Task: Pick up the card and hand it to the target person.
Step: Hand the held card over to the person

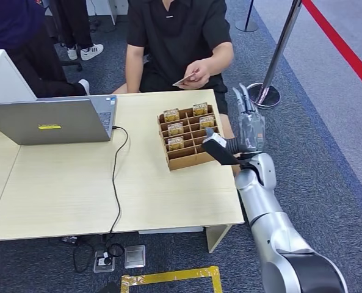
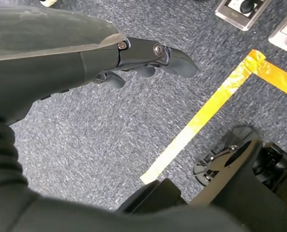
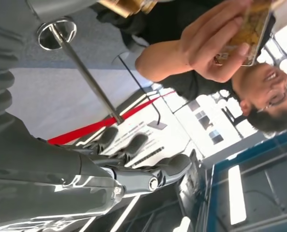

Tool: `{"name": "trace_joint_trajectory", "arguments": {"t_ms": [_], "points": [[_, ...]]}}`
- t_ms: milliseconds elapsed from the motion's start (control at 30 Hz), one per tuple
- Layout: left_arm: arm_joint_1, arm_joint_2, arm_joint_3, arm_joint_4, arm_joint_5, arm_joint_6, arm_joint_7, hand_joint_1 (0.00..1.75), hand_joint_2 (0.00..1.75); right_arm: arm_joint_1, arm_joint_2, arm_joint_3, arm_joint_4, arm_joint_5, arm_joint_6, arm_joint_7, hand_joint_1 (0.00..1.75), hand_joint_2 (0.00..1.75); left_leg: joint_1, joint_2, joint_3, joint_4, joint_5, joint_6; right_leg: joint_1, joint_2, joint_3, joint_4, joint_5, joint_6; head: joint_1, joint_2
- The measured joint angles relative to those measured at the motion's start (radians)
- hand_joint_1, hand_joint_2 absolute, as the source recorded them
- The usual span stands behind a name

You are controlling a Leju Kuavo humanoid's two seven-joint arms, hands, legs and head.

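Card [image 1: 185, 79] is held by person's hand [image 1: 198, 74] beyond the surface [image 1: 68, 189]. Right robot hand [image 1: 249, 122] is raised, released, empty. Left robot hand [image 2: 142, 60] is released, over carpet.

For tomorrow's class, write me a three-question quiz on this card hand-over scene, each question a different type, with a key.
1. True or false: the right hand is holding the card.
2. Multiple choice: the cardboard divider box sits A) on the floor, B) on the wooden table, C) on the laptop.
3. Fill in: the card is now in the ___ hand.

Key: 1 false, its fingers are spread and empty; 2 B; 3 person's.
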Motion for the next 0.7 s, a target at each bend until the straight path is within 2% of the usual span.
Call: {"name": "trace_joint_trajectory", "arguments": {"t_ms": [167,300,400,467,500,533,567,633,667,700], "points": [[0.012,0.001,0.003,0.0,0.023,0.01,-0.004,0.0,0.0,0.091,-0.01,-0.166,-0.097,-0.056,-0.001,-0.069,0.0,0.0,0.0,0.0,0.0,0.0,0.0,0.0,0.0,0.0,0.0,-0.001,0.0,0.0,-0.001,0.0],[0.031,0.001,0.012,0.0,0.037,0.008,-0.004,0.0,0.0,0.177,-0.051,-0.338,-0.138,-0.14,-0.002,-0.076,0.0,0.0,0.0,-0.001,-0.001,0.0,-0.001,0.001,0.0,-0.001,0.0,-0.002,-0.001,0.001,0.0,0.0],[0.048,0.002,0.02,0.0,0.043,-0.002,-0.004,0.0,0.0,0.237,-0.092,-0.484,-0.107,-0.218,-0.002,-0.073,0.0,0.0,0.0,-0.001,-0.002,0.0,-0.002,0.001,0.0,-0.001,0.0,-0.002,-0.001,0.001,0.002,0.0],[0.055,0.003,0.024,0.0,0.046,-0.01,-0.004,0.03,0.0,0.263,-0.129,-0.575,-0.022,-0.285,-0.002,-0.047,0.0,0.0,0.0,-0.001,-0.002,0.0,-0.003,0.001,0.0,-0.001,0.0,-0.002,-0.001,0.001,0.002,0.0],[0.057,0.003,0.027,0.0,0.048,-0.016,-0.005,0.07,0.0,0.274,-0.149,-0.612,0.036,-0.314,0.002,-0.014,0.0,0.0,0.0,-0.001,-0.002,0.0,-0.003,0.001,0.0,-0.001,0.0,-0.002,-0.001,0.002,0.002,0.0],[0.059,0.003,0.03,0.0,0.05,-0.023,-0.006,0.29,0.0,0.288,-0.168,-0.64,0.092,-0.335,0.011,0.03,0.0,0.0,0.0,-0.001,-0.002,0.0,-0.003,0.002,0.0,-0.001,0.0,-0.002,-0.001,0.002,0.003,0.0],[0.06,0.004,0.033,0.0,0.053,-0.031,-0.007,0.69,0.0,0.304,-0.185,-0.664,0.147,-0.349,0.028,0.082,0.05,0.0,0.0,-0.001,-0.002,0.0,-0.003,0.001,0.0,-0.001,0.0,-0.002,-0.001,0.002,0.003,0.0],[0.061,0.004,0.039,0.0,0.057,-0.047,-0.01,1.49,0.0,0.341,-0.208,-0.694,0.241,-0.364,0.081,0.184,0.87,0.0,0.0,-0.001,-0.001,-0.001,-0.003,0.001,0.0,-0.001,0.0,-0.002,-0.002,0.001,0.003,0.0],[0.06,0.005,0.042,0.0,0.059,-0.055,-0.013,1.71,0.0,0.36,-0.215,-0.705,0.283,-0.362,0.111,0.231,1.31,0.0,0.0,-0.001,-0.001,-0.001,-0.003,0.001,0.0,-0.001,0.0,-0.002,-0.002,0.001,0.002,0.0],[0.059,0.005,0.044,0.0,0.06,-0.063,-0.016,1.74,0.0,0.377,-0.218,-0.712,0.32,-0.352,0.142,0.284,1.7,0.0,0.0,-0.001,-0.001,-0.001,-0.003,0.001,0.0,-0.001,-0.001,-0.002,-0.002,0.001,0.001,0.0]]}}
